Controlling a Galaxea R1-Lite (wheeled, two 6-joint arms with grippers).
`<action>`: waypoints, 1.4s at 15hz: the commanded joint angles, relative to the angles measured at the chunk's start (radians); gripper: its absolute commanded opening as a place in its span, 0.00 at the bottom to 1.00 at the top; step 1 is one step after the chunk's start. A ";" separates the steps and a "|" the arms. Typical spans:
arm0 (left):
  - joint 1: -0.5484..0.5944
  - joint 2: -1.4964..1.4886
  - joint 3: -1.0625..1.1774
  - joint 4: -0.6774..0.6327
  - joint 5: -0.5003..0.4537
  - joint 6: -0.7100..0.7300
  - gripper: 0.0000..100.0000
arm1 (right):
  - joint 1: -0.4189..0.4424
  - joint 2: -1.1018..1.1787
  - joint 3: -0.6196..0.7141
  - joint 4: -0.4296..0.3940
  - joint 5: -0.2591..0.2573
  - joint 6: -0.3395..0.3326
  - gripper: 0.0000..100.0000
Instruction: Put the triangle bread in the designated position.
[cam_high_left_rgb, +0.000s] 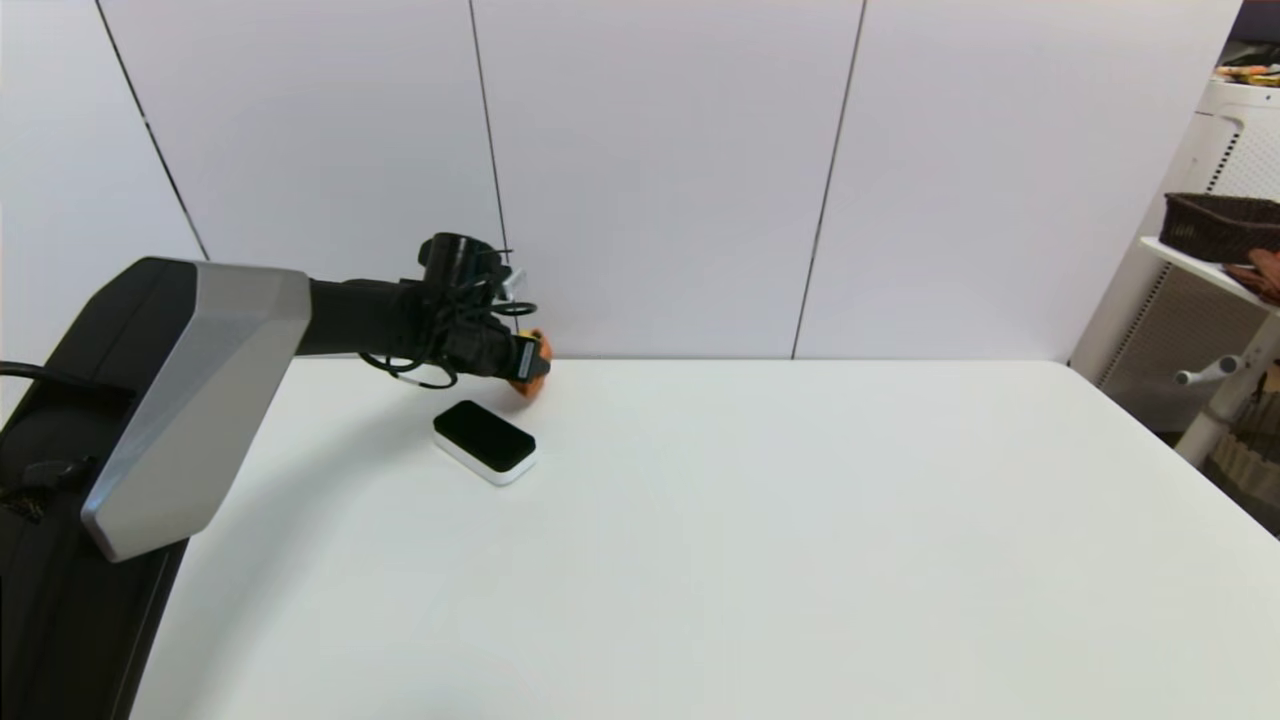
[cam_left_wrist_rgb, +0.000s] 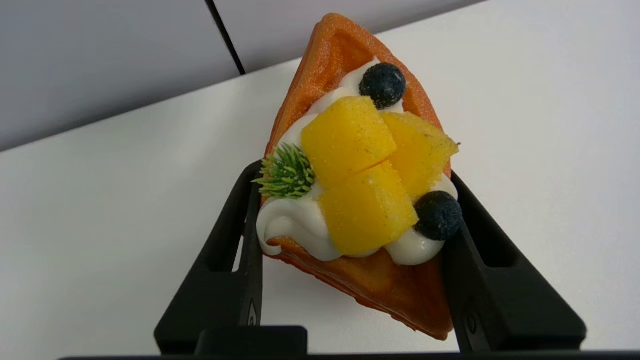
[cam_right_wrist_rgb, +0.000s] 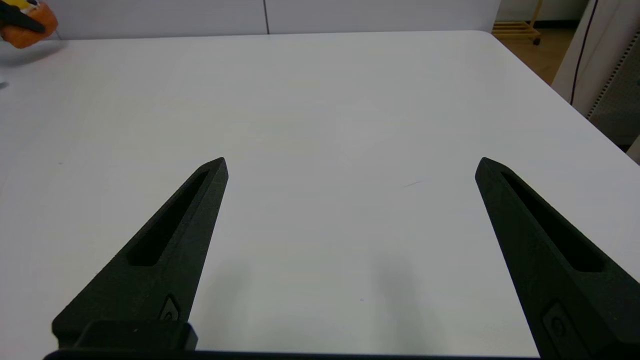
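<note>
Triangle bread (cam_left_wrist_rgb: 350, 200) clamped at its wide end between the two black fingers (cam_left_wrist_rgb: 240, 260) of the left gripper (cam_high_left_rgb: 530, 368), far left on the table, near the wall; waffle point aimed away from the wrist, cream, yellow fruit, dark berries and green sprig all riding on top. Seems lifted just clear of the tabletop (cam_high_left_rgb: 760, 520), judging by the soft shadow below in the right wrist view, though contact cannot be ruled out. Just near of it, a black-topped white block (cam_high_left_rgb: 485, 442), lying flat, apart from the bread. By the look of things: pick-up done, carry all but done, set-down and release left, with no marker or outline showing where the designated position lies. Right gripper (cam_right_wrist_rgb: 350, 165) low over the near right part of the table, fingers spread wide, nothing between them; out of the head view. Plain white surface, bare across the middle and right. Beyond, pale wall panels (cam_high_left_rgb: 660, 170) with dark seams; at far right a white shelf unit (cam_high_left_rgb: 1190, 270) carrying a dark woven basket (cam_high_left_rgb: 1220, 225).
</note>
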 joint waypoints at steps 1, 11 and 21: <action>0.000 -0.014 0.009 0.029 0.000 0.000 0.00 | 0.000 0.000 0.000 0.000 0.000 0.000 1.00; -0.003 -0.051 0.052 0.032 0.000 -0.004 1.00 | 0.000 0.000 0.000 0.000 0.000 0.000 1.00; -0.026 -0.364 0.230 0.035 0.002 0.003 1.00 | 0.000 0.000 0.000 0.000 0.000 0.000 1.00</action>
